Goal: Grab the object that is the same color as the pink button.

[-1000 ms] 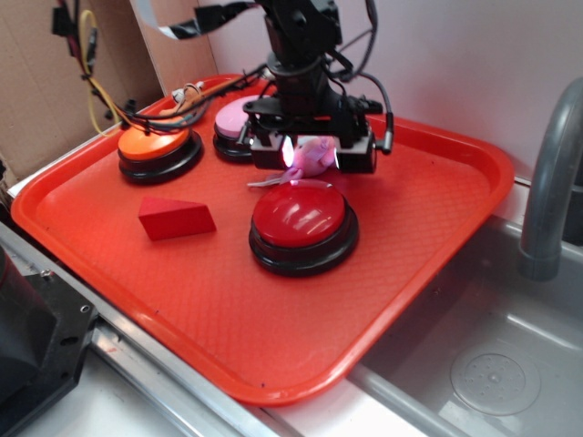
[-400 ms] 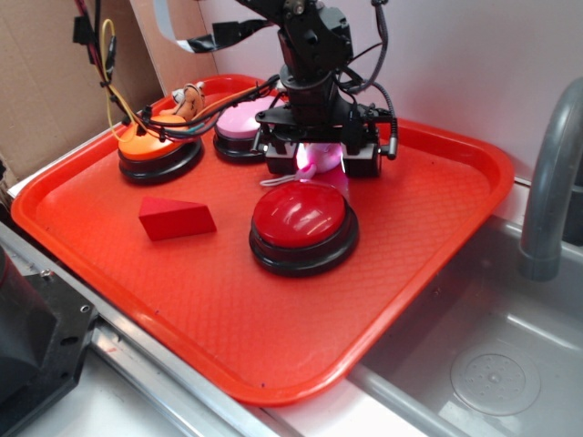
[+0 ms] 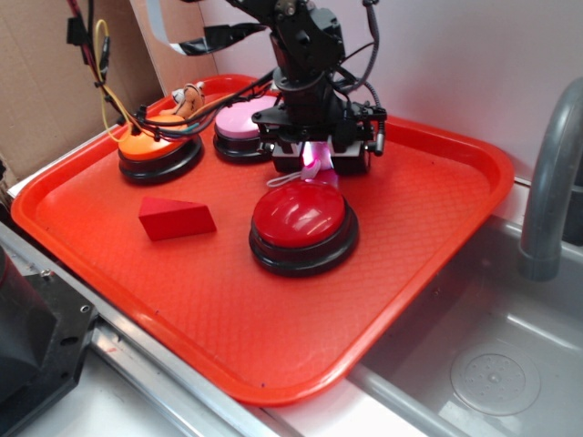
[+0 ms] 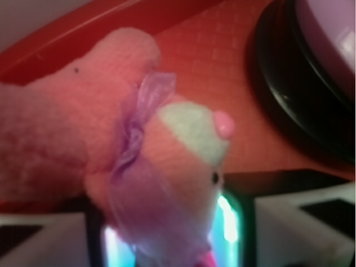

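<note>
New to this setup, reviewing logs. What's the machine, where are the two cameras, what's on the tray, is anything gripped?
It is a small robot arm whose gripper hangs over a red tray beside a sink. One picture comes from a fixed outside camera, the other from a camera on the wrist, looking past the fingers. On the tray: a pink button, an orange button, a red button and a red wedge. The pink plush toy sits between the fingers, low behind the red button; whether they have closed on it is not clear.
</note>
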### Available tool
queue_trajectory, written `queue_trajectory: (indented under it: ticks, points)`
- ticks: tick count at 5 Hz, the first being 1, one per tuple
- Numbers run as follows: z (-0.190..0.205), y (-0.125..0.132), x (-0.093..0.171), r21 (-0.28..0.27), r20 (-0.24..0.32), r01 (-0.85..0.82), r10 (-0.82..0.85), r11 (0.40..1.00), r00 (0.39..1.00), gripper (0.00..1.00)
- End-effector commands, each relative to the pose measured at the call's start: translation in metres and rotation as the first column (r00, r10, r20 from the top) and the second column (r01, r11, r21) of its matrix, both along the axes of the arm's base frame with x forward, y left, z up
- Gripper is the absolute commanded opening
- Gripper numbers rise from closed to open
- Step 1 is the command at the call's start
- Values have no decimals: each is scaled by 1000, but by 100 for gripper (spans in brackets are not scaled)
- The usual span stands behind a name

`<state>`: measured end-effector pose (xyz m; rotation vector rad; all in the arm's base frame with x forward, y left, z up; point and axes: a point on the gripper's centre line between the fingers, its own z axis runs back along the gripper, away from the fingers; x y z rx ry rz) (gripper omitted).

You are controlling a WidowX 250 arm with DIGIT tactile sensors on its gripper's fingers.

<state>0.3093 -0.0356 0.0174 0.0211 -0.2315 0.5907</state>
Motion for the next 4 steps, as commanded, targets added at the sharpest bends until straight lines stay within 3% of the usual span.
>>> queue_trajectory:
  ticks: [1,2,3,4]
  points:
    - [61,18,-8,-59,32,110,-108,992,994,0]
    - [97,20,-26,-7,25,248,-248,969,969,0]
    - [133,32,-53,3,-44,379,-379,925,924,0]
    - [161,50,-84,38,-35,456,-455,889,890,0]
